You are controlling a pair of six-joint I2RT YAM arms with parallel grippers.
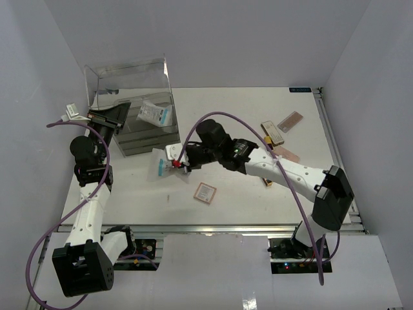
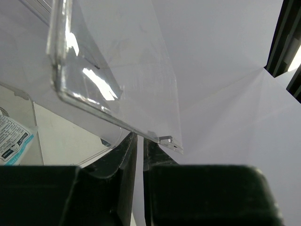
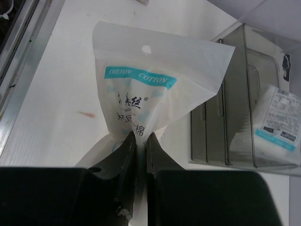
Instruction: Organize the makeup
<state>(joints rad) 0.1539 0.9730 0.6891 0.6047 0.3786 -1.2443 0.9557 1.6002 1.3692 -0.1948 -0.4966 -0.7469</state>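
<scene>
Here, the right gripper (image 3: 139, 141) is pinched tight on one edge of a cotton packet (image 3: 141, 80), white with a teal band reading COTTON. The bag fans out ahead of the fingertips, with its hang-hole end farthest from them. Whether that far end rests on the table (image 1: 245, 103) cannot be told.

Ahead of this gripper, and to its right in the wrist view, stands the clear plastic box (image 3: 235, 94). Its near wall is close beside the packet's corner but apart from it. Inside the box, toward its far side, lies a second packet (image 3: 280, 120) with a white-and-blue label. On the gripper's other side in that view, the table runs bare up to a metal rail (image 3: 19, 70) at its edge.

The left gripper (image 2: 139, 150) is closed and empty under the box's clear lid (image 2: 117, 61), whose thin edge runs across just over the fingertips. The lid stands raised above the box, so the box is open on top. Beyond the lid is only the white enclosure wall (image 2: 225, 70).

From above, a square pink palette (image 1: 204, 192) lies flat behind the right gripper, toward the arm bases, with bare table around it. Well away, past the right forearm, a long tan palette (image 1: 290, 121) and a shorter palette (image 1: 272, 132) lie just beside each other, nearer the table's right edge than the box.
</scene>
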